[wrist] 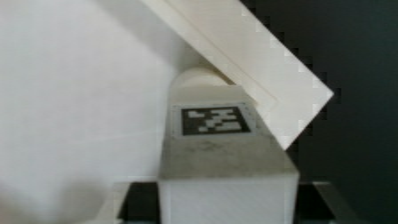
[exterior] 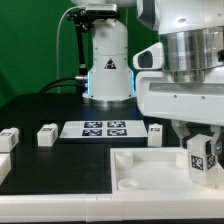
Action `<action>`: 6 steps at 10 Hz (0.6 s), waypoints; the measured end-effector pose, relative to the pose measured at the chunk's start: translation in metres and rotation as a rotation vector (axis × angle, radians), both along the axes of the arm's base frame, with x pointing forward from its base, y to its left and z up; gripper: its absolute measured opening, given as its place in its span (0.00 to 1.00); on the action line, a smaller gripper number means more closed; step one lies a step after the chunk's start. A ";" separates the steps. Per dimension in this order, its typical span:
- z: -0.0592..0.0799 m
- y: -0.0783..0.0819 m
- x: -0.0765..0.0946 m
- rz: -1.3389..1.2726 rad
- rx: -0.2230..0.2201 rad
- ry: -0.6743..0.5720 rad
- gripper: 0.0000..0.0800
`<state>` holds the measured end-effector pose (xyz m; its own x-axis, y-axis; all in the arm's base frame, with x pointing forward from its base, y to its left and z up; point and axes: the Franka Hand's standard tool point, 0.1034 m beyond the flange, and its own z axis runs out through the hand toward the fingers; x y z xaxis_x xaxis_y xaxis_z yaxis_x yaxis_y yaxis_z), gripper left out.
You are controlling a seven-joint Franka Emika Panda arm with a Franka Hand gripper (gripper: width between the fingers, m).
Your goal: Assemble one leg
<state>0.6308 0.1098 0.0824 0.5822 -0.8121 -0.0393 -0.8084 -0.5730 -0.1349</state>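
Gripper: at 4 o'clock in the exterior view, below a bulky, glossy white wrist housing; dark fingers closed on the leg, one on each side.
Leg: clamped upright between the fingers at 4 o'clock in the exterior view, over the panel's corner; cannot tell whether it touches the panel.
Leg shape and material: small blocky post, square-edged, matte white plastic; in the wrist view the leg shows one flat face, greyed by shade.
Tag: square black-and-white pattern, printed flat on the face of the leg, crisp-edged.
Panel: large, white, tray-like, smooth, with a raised rim and recessed corners; spans 4 to 6 o'clock in the exterior view. In the wrist view the panel shows a broad plain face and a sharp straight rim running on a diagonal, its corner just beside the tagged end of the leg.
Marker board: thin, flat, white, with two rows of square tags; lies near the centre of the exterior view.
Spare legs: three alike, white blocks with tags, standing on the table; one at 9 o'clock, one just inward of it, one at 3 o'clock beside the marker board.
Table: matte black, flat.
Arm base: rounded glossy white column at 12 o'clock.
Backdrop: plain green, at 10 o'clock.
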 end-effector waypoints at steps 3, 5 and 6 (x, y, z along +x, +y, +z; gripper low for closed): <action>0.000 0.000 -0.002 -0.258 0.022 0.044 0.37; -0.001 0.001 -0.002 -0.180 0.017 0.035 0.50; -0.001 0.002 -0.002 -0.181 0.020 0.035 0.67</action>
<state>0.6287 0.1115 0.0817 0.4241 -0.9026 -0.0743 -0.9027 -0.4148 -0.1143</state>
